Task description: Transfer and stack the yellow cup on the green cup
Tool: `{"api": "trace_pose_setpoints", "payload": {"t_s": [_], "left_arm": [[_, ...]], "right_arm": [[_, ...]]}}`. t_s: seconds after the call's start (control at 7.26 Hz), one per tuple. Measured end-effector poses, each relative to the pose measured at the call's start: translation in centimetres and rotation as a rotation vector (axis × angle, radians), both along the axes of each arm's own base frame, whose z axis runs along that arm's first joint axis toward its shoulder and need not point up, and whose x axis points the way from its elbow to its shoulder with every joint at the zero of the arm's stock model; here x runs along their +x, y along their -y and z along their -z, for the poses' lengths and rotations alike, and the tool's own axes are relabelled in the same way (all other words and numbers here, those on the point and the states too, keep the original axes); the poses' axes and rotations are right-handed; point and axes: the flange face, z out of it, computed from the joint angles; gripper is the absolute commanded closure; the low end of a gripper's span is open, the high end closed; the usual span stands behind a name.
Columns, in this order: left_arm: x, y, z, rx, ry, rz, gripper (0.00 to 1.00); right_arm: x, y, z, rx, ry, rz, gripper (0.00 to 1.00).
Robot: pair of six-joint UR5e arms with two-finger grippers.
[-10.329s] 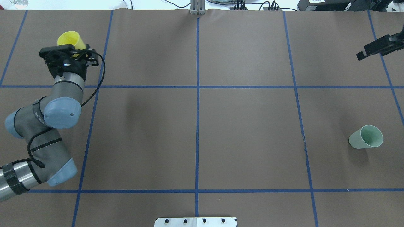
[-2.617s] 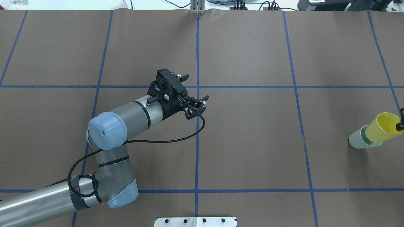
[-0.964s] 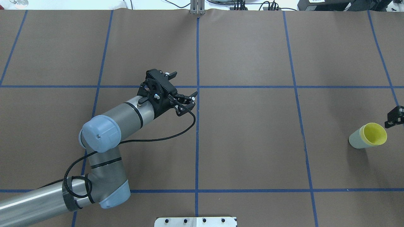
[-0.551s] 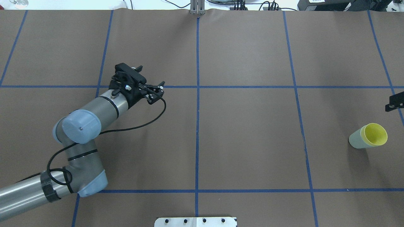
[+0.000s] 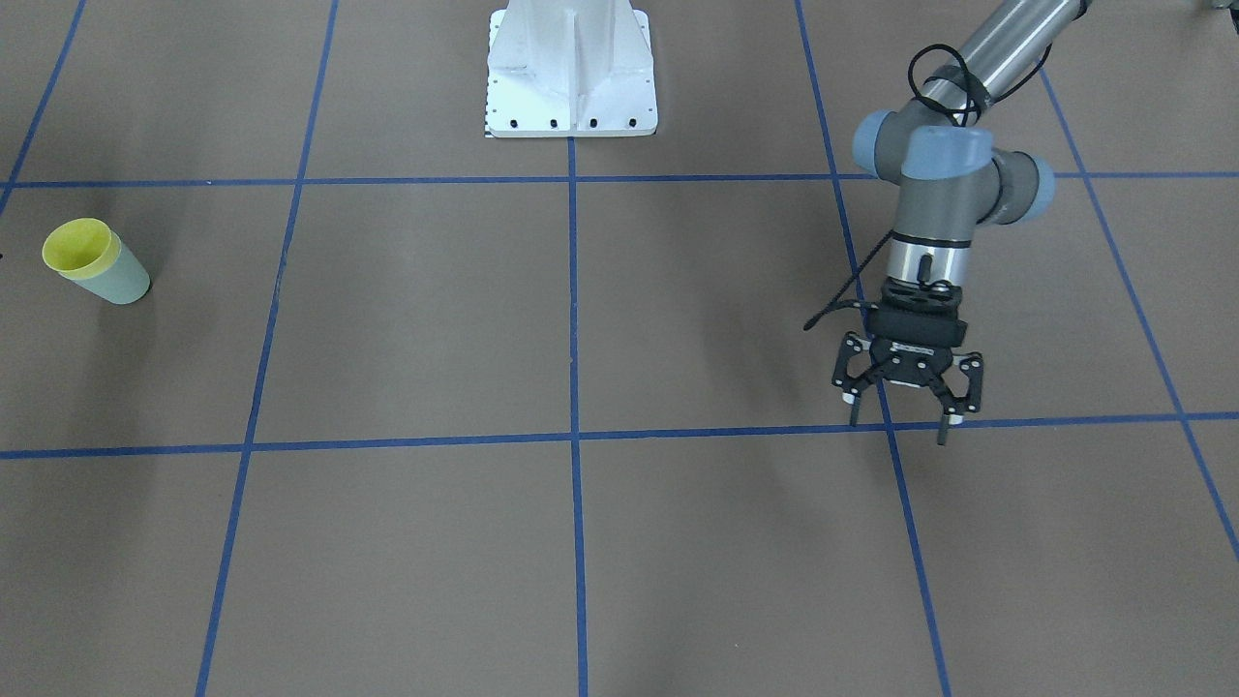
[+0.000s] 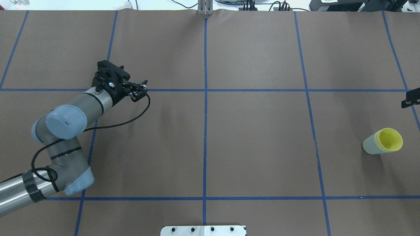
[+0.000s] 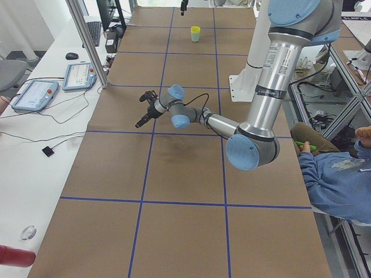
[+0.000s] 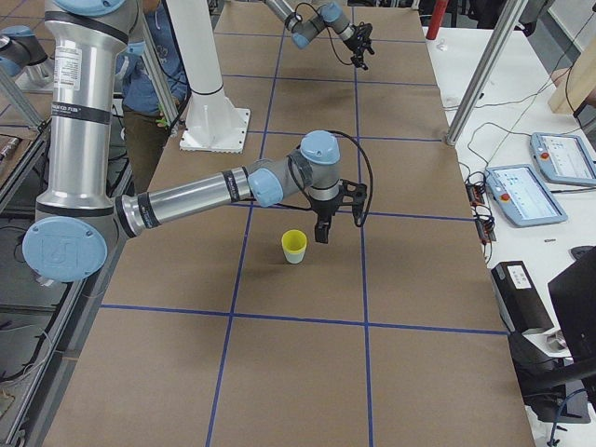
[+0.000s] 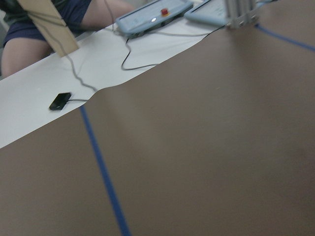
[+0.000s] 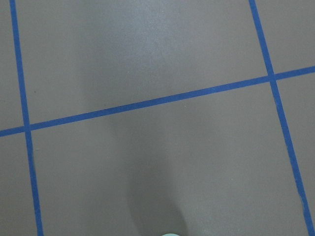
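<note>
The left gripper (image 5: 898, 428) hangs over the table (image 6: 256, 147) far to the left of the green cup (image 6: 369, 147), well apart from it. Its two fingers are spread and there is nothing between them.

The green cup stands upright, and the yellow cup (image 6: 389, 140) sits nested inside it, so that only the yellow rim and inner wall show above the green wall. The stack looks finished, and the step in hand seems to be the retreat of the arms.

The right gripper (image 8: 339, 226) is near the green cup, on its far side, and does not touch it. It carries nothing, and its fingers are spread. To retreat well, it should probably rise first and only then travel sideways, because a brush against the yellow rim could tip the pair.

Both cups are smooth plastic, tapered with wider rims, and probably light. The table cover is matte brown with blue tape lines (image 6: 205, 131).
</note>
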Motion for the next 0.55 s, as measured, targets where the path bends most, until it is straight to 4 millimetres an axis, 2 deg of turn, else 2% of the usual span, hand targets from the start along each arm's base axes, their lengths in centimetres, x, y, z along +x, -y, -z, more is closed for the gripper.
{"api": "trace_pose_setpoints", "payload": {"t_s": [0.28,0.41,0.55], "left_arm": [[-10.0,4.2,-2.1,-0.331,-0.062,-0.031,0.00],[-15.1,5.3,-2.6,-0.456,-0.124,-0.030,0.00],[-20.5,5.0,-3.9,-0.512,-0.172,-0.046,0.00]], "right_arm": [[0.4,0.5,0.4,0.015,0.004,0.002,0.00],[0.8,0.7,0.1,0.026,0.000,0.008,0.00],[1.4,0.8,-0.4,0.046,-0.008,0.028,0.00]]}}
